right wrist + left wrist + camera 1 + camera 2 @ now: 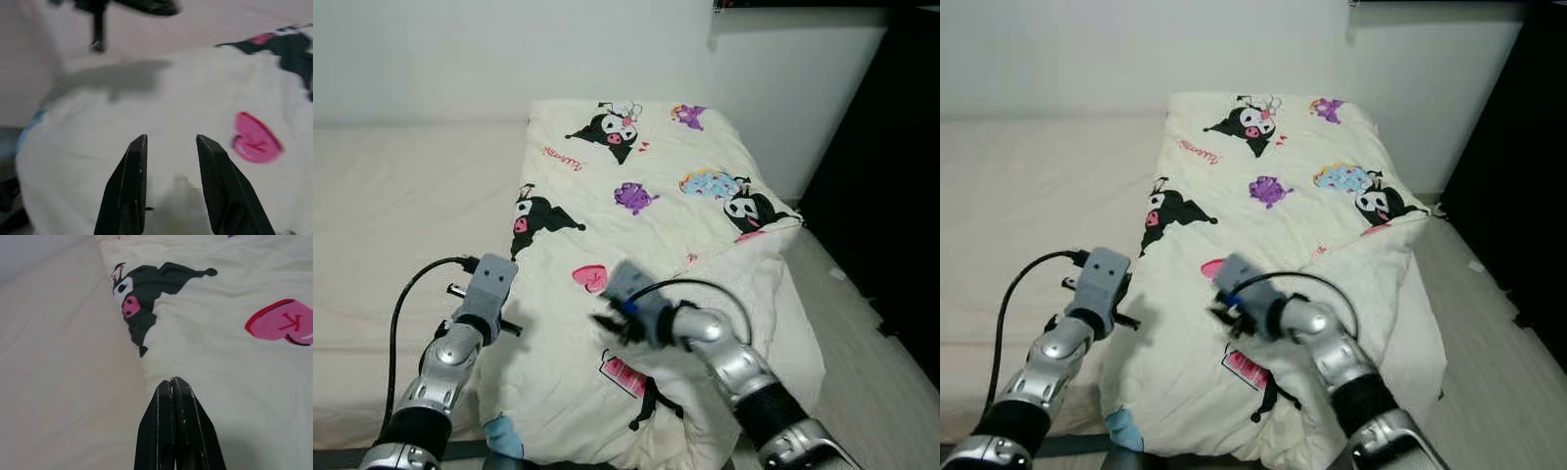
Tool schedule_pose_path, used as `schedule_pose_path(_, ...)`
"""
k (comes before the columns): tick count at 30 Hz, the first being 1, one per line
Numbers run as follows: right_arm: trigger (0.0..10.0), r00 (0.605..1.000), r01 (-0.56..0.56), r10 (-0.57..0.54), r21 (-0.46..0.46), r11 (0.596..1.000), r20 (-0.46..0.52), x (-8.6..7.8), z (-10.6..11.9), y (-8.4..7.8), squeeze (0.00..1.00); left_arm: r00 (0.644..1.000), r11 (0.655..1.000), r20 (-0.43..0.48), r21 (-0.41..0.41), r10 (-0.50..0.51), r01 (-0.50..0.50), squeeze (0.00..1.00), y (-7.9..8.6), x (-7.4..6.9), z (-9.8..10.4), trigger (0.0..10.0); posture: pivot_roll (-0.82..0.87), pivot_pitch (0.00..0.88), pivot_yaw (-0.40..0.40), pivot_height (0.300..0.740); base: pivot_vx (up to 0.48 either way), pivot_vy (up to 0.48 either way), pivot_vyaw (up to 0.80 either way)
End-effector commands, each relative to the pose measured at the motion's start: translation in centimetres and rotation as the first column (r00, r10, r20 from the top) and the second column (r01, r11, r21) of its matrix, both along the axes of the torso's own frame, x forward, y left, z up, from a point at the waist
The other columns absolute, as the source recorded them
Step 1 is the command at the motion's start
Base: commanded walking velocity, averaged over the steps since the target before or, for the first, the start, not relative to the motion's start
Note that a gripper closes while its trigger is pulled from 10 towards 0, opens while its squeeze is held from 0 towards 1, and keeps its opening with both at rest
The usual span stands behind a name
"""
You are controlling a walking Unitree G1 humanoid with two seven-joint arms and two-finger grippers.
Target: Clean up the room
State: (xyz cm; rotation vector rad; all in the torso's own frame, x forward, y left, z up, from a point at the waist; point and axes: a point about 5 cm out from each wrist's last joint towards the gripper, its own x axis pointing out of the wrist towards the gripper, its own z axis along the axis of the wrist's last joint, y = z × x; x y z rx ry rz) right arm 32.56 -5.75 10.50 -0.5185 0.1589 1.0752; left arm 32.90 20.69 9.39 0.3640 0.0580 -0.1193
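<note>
A cream blanket [646, 166] printed with black cartoon figures and pink hearts lies bunched over the right part of the bed. My left gripper [171, 381] is shut, its tips right at the blanket's left edge beside the bare sheet; I cannot tell whether cloth is pinched between them. Its grey wrist block [489, 282] sits at that edge. My right gripper [171, 138] is open, hovering low over the near part of the blanket close to a pink heart print [257, 138], with nothing between its fingers. In the eye view the right gripper [610, 321] is blurred.
The cream mattress sheet [391, 196] stretches to the left. A white wall runs behind the bed. Dark furniture [901, 147] stands at the right beyond a strip of floor [871, 333]. A blue corner [501, 433] pokes out under the blanket's near edge.
</note>
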Motion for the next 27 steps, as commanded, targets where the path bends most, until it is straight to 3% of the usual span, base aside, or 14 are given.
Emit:
schedule_pose_path(1, 10.0, 0.999, -0.031, 0.032, -0.073, 0.997, 0.009, 0.3, -0.4, 0.3, 0.00, 0.998, 0.997, 0.010, -0.030, -0.069, 0.069, 0.00, -1.1, -0.5, -0.1, 10.0, -0.02, 0.100, -0.053, 0.570, 0.000, 0.000, 0.00)
schedule_pose_path(4, 10.0, 0.999, -0.034, 0.033, -0.121, 0.992, -0.007, 0.6, -0.9, 0.4, 0.00, 0.994, 0.994, 0.008, -0.032, -0.107, 0.107, 0.00, -1.6, -0.7, -0.1, 10.0, -0.01, 0.101, -0.062, 0.570, 0.000, 0.000, 0.00)
schedule_pose_path(6, 10.0, 0.997, -0.071, 0.059, -0.278, 0.958, -0.050, 0.7, -2.2, -0.7, 0.00, 0.985, 0.984, -0.014, -0.046, -0.174, 0.174, 0.00, -2.3, -1.3, -0.4, 10.0, 0.00, 0.102, -0.068, 0.570, 0.000, 0.000, 0.00)
schedule_pose_path(7, 10.0, 0.997, -0.071, 0.059, -0.278, 0.958, -0.050, 0.7, -2.2, -0.7, 0.00, 0.985, 0.984, -0.014, -0.046, -0.174, 0.174, 0.00, -2.3, -1.3, -0.4, 10.0, 0.00, 0.102, -0.068, 0.570, 0.000, 0.000, 0.00)
schedule_pose_path(9, 10.0, 0.987, -0.159, 0.127, -0.441, 0.883, -0.100, 0.3, -3.3, -2.6, 0.00, 0.958, 0.955, -0.027, -0.081, -0.287, 0.284, 0.00, -3.5, -2.0, -0.4, 10.0, 0.00, 0.101, -0.070, 0.570, 0.000, 0.000, 0.00)
schedule_pose_path(13, 10.0, 0.979, -0.202, 0.159, -0.484, 0.851, -0.129, 0.2, -3.5, -3.4, 0.00, 0.941, 0.939, -0.029, -0.091, -0.336, 0.332, 0.00, -4.1, -2.3, -0.3, 10.0, 0.00, 0.101, -0.070, 0.570, 0.000, 0.000, 0.00)
schedule_pose_path(15, 10.0, 0.928, -0.367, 0.255, -0.541, 0.756, -0.273, -0.7, -3.4, -5.5, 0.00, 0.907, 0.906, -0.045, -0.090, -0.418, 0.413, 0.00, -5.2, -2.5, -0.2, 10.0, -0.01, 0.096, -0.056, 0.570, 0.000, 0.000, 0.00)
schedule_pose_path(16, 10.0, 0.928, -0.367, 0.255, -0.541, 0.756, -0.273, -0.7, -3.4, -5.5, 0.00, 0.907, 0.906, -0.045, -0.090, -0.418, 0.413, 0.00, -5.2, -2.5, -0.2, 10.0, -0.01, 0.096, -0.056, 0.570, 0.000, 0.000, 0.00)
schedule_pose_path(19, 10.0, 0.803, -0.592, 0.363, -0.553, 0.587, -0.474, -2.2, -2.2, -8.7, 0.00, 0.886, 0.888, -0.059, -0.071, -0.459, 0.455, 0.00, -5.9, -2.2, 0.0, 10.0, -0.01, 0.091, -0.049, 0.570, 0.000, 0.000, 0.00)
schedule_pose_path(20, 10.0, 0.803, -0.592, 0.363, -0.553, 0.587, -0.474, -2.2, -2.2, -8.7, 0.00, 0.886, 0.888, -0.059, -0.071, -0.459, 0.455, 0.00, -5.9, -2.2, 0.0, 10.0, -0.01, 0.091, -0.049, 0.570, 0.000, 0.000, 0.00)
schedule_pose_path(22, 10.0, 0.743, -0.669, 0.402, -0.577, 0.467, -0.536, -2.7, -0.6, -10.9, 0.00, 0.881, 0.882, -0.054, -0.066, -0.470, 0.466, 0.00, -6.0, -2.0, 0.4, 10.0, -0.01, 0.086, -0.043, 0.570, 0.000, 0.000, 0.00)
schedule_pose_path(23, 10.0, 0.743, -0.669, 0.402, -0.577, 0.467, -0.536, -2.7, -0.6, -10.9, 0.00, 0.881, 0.882, -0.054, -0.066, -0.470, 0.466, 0.00, -6.0, -2.0, 0.4, 10.0, -0.01, 0.086, -0.043, 0.570, 0.000, 0.000, 0.00)
schedule_pose_path(26, 10.0, 0.727, -0.682, 0.407, -0.651, 0.332, -0.554, -2.5, 2.3, -13.4, 0.00, 0.878, 0.878, -0.043, -0.070, -0.477, 0.474, 0.00, -6.1, -1.9, 1.0, 10.0, -0.02, 0.080, -0.043, 0.570, 0.000, 0.000, 0.00)
schedule_pose_path(27, 10.0, 0.727, -0.682, 0.407, -0.651, 0.332, -0.554, -2.5, 2.3, -13.4, 0.00, 0.878, 0.878, -0.043, -0.070, -0.477, 0.474, 0.00, -6.1, -1.9, 1.0, 10.0, -0.02, 0.080, -0.043, 0.570, 0.000, 0.000, 0.00)
